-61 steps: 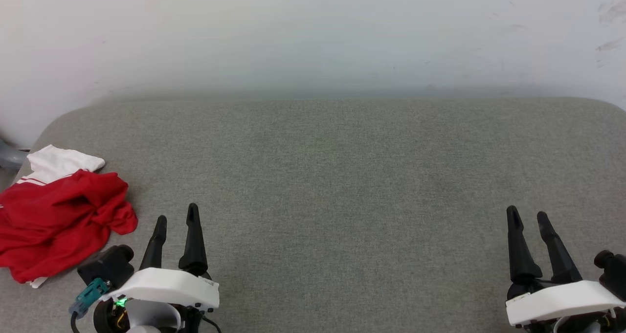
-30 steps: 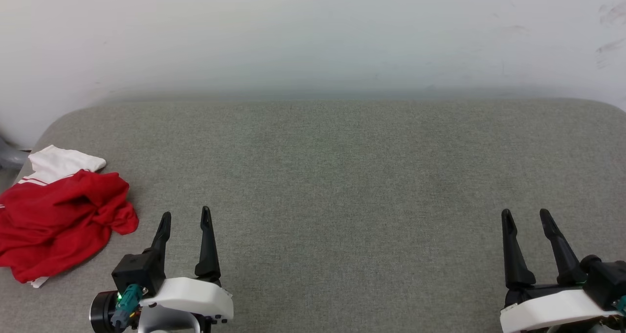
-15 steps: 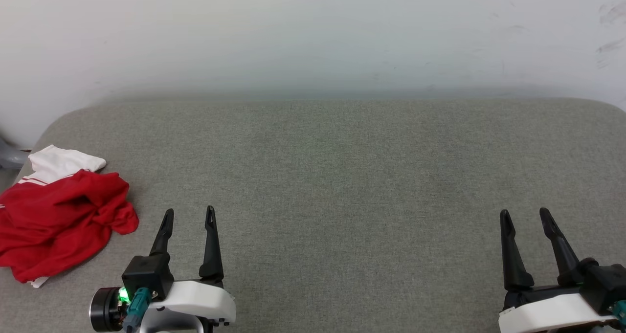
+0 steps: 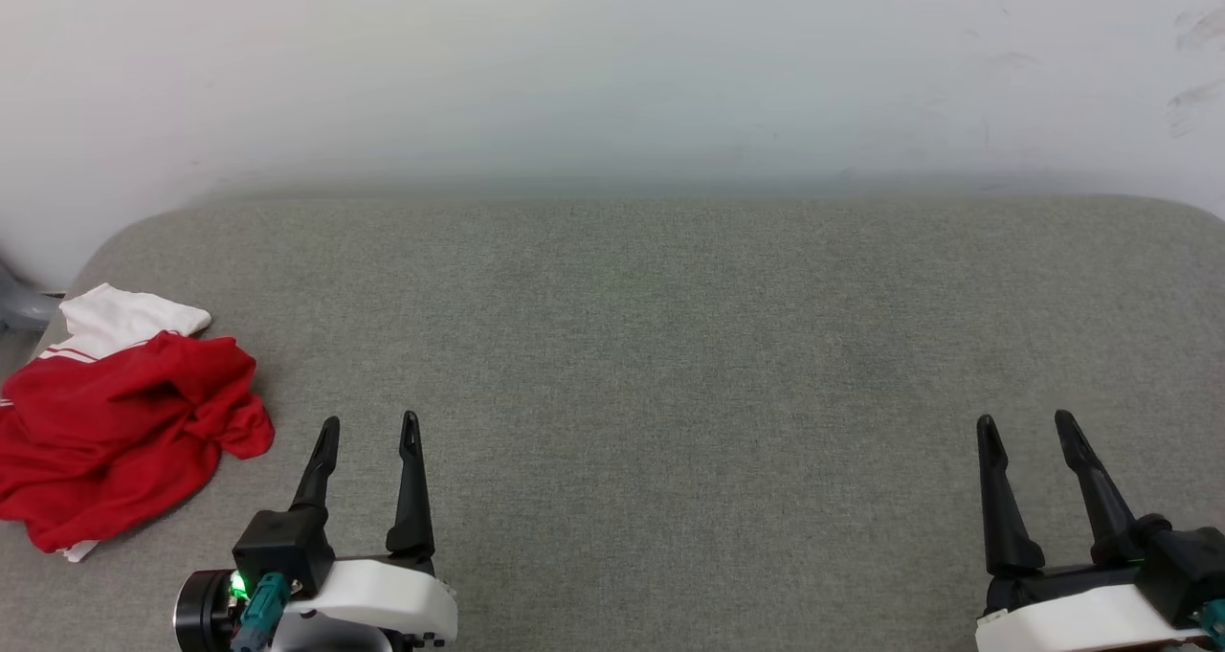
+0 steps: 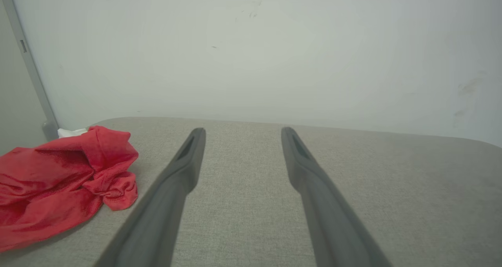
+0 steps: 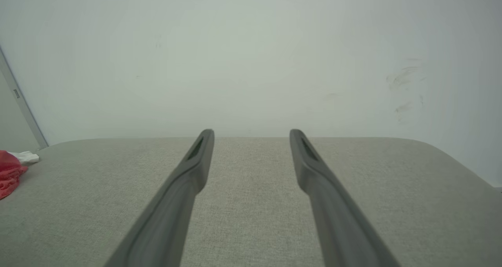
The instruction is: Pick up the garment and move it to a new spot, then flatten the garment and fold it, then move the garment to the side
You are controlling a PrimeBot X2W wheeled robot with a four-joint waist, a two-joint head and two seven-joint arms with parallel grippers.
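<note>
Red and crumpled, the garment [image 4: 115, 432] lies in a heap at the far left edge of the grey fabric counter [image 4: 670, 346], one white sleeve [image 4: 124, 312] poking out toward the wall [image 4: 612, 58]. The left gripper [image 4: 369, 420] is near it on its right, fingers spread and empty. The right gripper [image 4: 1024, 420] is well apart at the counter's right side, likewise spread wide, holding nothing.

Our left gripper [image 4: 369, 419]: two long dark tapered fingers [image 4: 412, 499], white rounded shell [image 4: 383, 585], teal plug [image 4: 263, 602], green light [image 4: 236, 585].
Our right gripper [image 4: 1024, 418]: same dark fingers, white shell.
</note>
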